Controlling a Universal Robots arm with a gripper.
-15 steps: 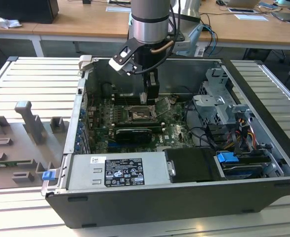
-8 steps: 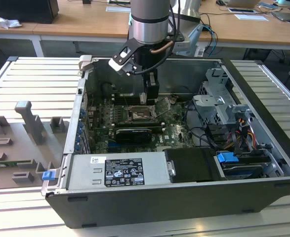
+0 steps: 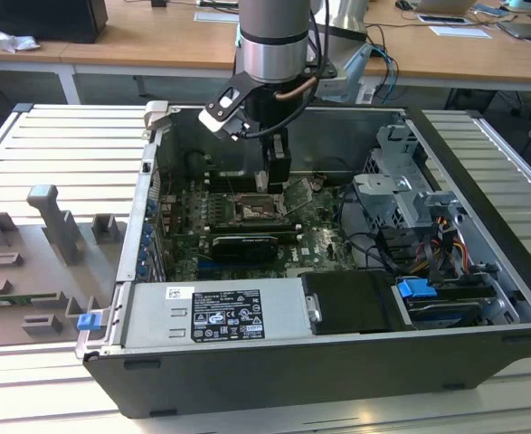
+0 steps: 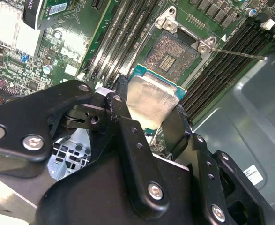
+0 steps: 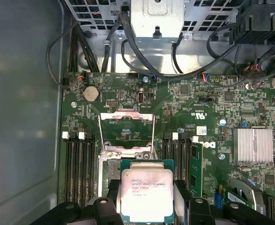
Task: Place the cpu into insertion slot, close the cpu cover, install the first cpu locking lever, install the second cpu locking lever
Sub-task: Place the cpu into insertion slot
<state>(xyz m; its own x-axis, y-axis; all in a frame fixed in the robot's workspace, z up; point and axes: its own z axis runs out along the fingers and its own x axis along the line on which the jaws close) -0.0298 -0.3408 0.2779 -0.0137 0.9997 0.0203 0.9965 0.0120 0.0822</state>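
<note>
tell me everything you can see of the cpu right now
The cpu is a flat square chip: a pale silver-grey metal lid, smudged and faintly printed, on a green-edged base. The pincer grips two opposite sides, holding it clear above the motherboard, metal face toward both wrist cameras. It is not yet in the bare insertion slot.

A power supply [image 3: 215, 312] is seen at the case's [image 3: 337, 380] front. A coin cell [image 5: 91, 93] and heatsink [image 5: 255, 144] are mounted on the board [image 5: 198, 93]; grey blocks [image 3: 52, 221], perhaps fixtures, are laid at the exterior view's left.
</note>
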